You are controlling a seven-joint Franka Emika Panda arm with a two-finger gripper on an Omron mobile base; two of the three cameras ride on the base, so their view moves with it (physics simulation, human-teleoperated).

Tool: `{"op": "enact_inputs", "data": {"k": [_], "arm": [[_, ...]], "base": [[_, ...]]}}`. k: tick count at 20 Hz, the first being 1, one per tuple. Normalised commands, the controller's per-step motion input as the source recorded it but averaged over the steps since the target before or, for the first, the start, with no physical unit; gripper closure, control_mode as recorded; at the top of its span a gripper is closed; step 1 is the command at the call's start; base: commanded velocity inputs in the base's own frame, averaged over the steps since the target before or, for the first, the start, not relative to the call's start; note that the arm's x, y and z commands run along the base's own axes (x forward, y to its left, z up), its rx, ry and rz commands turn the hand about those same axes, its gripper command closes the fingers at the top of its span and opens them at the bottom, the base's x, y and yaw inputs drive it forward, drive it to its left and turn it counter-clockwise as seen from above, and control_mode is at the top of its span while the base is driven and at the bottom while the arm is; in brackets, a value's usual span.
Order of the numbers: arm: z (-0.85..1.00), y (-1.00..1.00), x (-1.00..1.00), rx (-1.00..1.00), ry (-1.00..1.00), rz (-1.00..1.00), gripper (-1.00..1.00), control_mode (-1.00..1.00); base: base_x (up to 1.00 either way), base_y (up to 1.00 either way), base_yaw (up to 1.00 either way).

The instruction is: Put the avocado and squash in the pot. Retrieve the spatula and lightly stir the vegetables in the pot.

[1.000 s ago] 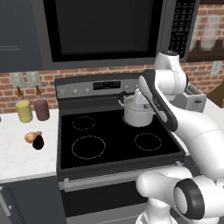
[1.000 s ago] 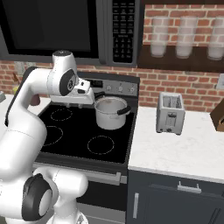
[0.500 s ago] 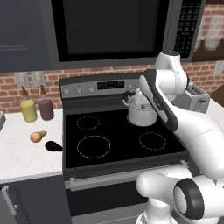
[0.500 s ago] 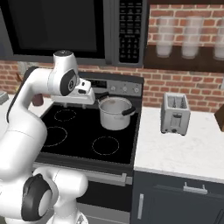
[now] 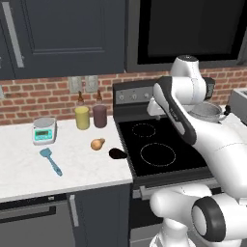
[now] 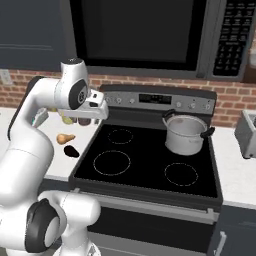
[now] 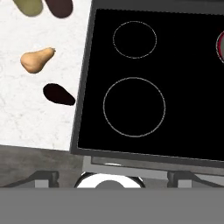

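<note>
Partly arm-hidden pot [image 5: 208,112], avocado [image 5: 117,153] beside squash [image 5: 98,144], spatula [image 5: 51,160] apart

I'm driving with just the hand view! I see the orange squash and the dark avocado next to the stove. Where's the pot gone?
Observer: The pot stands on the stove's back right burner, in the right base view.
Operator: Is anything in it?
Observer: From what that view shows of its inside, no; the squash and the avocado both lie on the counter.
Operator: And the spatula?
Observer: The spatula lies on the counter left of the squash, in front of a small kitchen scale.
</note>
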Motion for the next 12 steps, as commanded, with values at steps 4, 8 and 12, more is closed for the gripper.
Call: {"op": "enact_inputs", "data": {"k": [4,8,12], "arm": [[0.00,0.00,0.00,0.00,0.00,0.00,-1.00,1.00],[0.00,0.00,0.00,0.00,0.00,0.00,-1.00,1.00],[0.00,0.00,0.00,0.00,0.00,0.00,-1.00,1.00]], "base": [[0.03,0.75,0.00],[0.02,0.32,0.00],[0.00,0.09,0.00]]}}
